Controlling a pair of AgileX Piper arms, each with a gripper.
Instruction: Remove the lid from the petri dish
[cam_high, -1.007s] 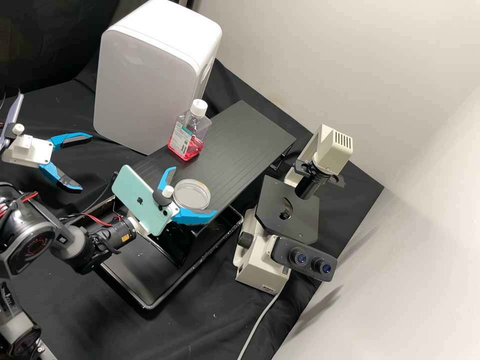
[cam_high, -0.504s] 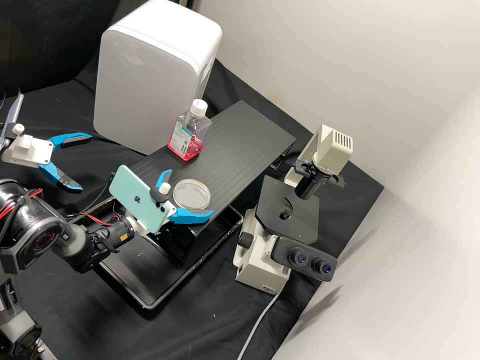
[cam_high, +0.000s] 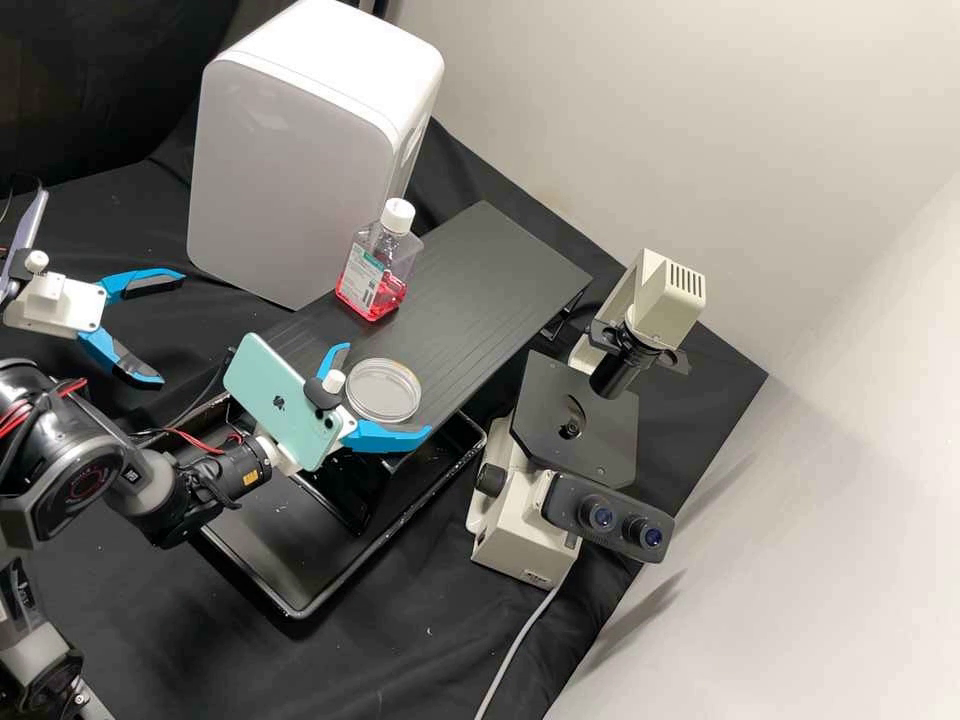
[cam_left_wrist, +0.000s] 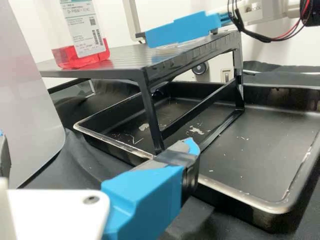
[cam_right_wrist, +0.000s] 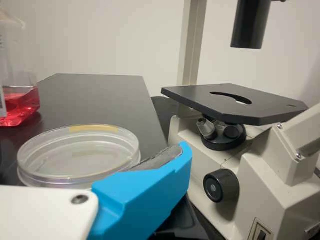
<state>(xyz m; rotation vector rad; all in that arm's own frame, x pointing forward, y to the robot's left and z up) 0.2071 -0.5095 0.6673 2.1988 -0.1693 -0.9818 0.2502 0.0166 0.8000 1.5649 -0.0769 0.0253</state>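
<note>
Nearest lies the black cloth of the counter (cam_high: 400, 650), carrying a scuffed black metal tray (cam_high: 297, 608) with a black raised platform (cam_high: 480, 280) standing in it. At the platform's near end sits the petri dish (cam_high: 382, 390), lid still on, between the spread blue fingers of the right gripper (cam_high: 385, 391); contact cannot be told. The left gripper (cam_high: 170, 325) hangs well apart, off the tray's side, fingers also spread. An inverted microscope (cam_high: 580, 450) stands beside the tray. Farther along the platform is a culture flask (cam_high: 375, 265) of red liquid, then a white appliance (cam_high: 300, 150) and the pale wall (cam_high: 700, 120). Since half a second ago the right gripper has sunk slightly around the dish, which has not moved.
</note>
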